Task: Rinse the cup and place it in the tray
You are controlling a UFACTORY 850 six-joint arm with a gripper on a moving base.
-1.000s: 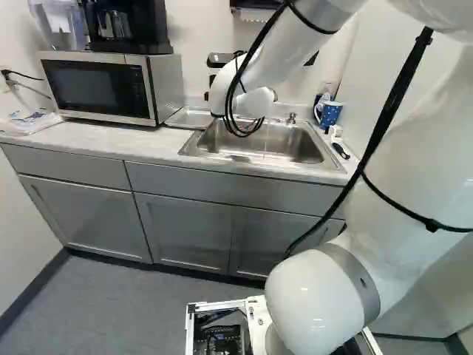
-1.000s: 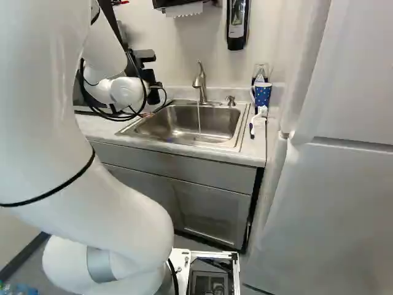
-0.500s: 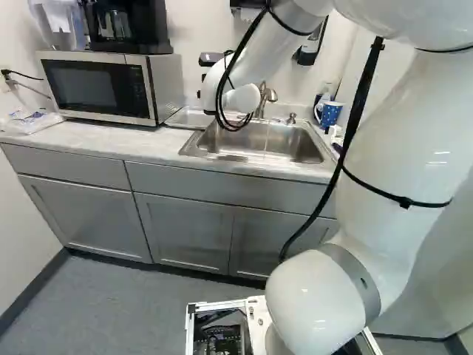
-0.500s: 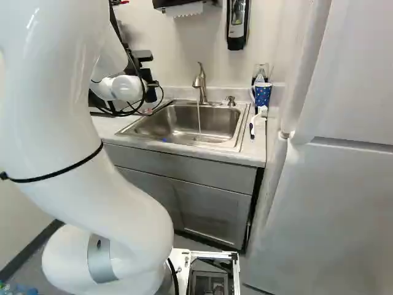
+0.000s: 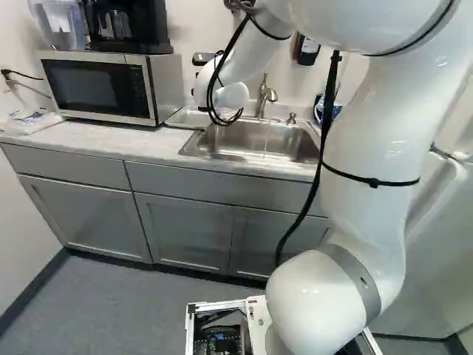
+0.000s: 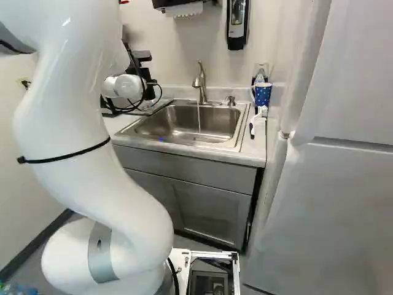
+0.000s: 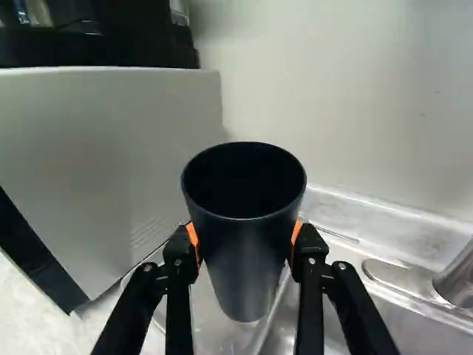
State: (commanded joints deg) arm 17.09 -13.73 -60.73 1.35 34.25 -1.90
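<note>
Containers: microwave (image 5: 100, 85) is sitting on the desk (image 5: 103, 144), door closed, contents hidden. Sink (image 6: 184, 126) is sitting in the desk right of it, and a thin stream of water is running from the faucet (image 6: 201, 83) into the basin. Coffee maker (image 5: 129, 28) is resting on the microwave, with a pitcher (image 5: 63, 28) standing beside it. Clear tray (image 5: 190, 118) is lying between microwave and sink. Blue dotted mug (image 6: 263, 93) is standing on the desk near the sink, inside hidden. Dark cup (image 7: 247, 255) is tapering downward, mouth up, inside too dark for telling contents.

Pincer (image 6: 147, 76) is holding the cup: in the wrist view, the orange pads (image 7: 193, 238) are pressing it from both sides. Cup is showing over the tray there; can't tell whether they are touching.

Between views: right base view is showing the big white appliance (image 6: 325, 184) far more fully than the left one. Only left base view is showing the microwave's front; wrist view is showing its side. Mug is mostly hiding behind the arm (image 5: 377, 148) in left base view, and the white brush (image 6: 260, 114) beside it is showing only in right base view.
</note>
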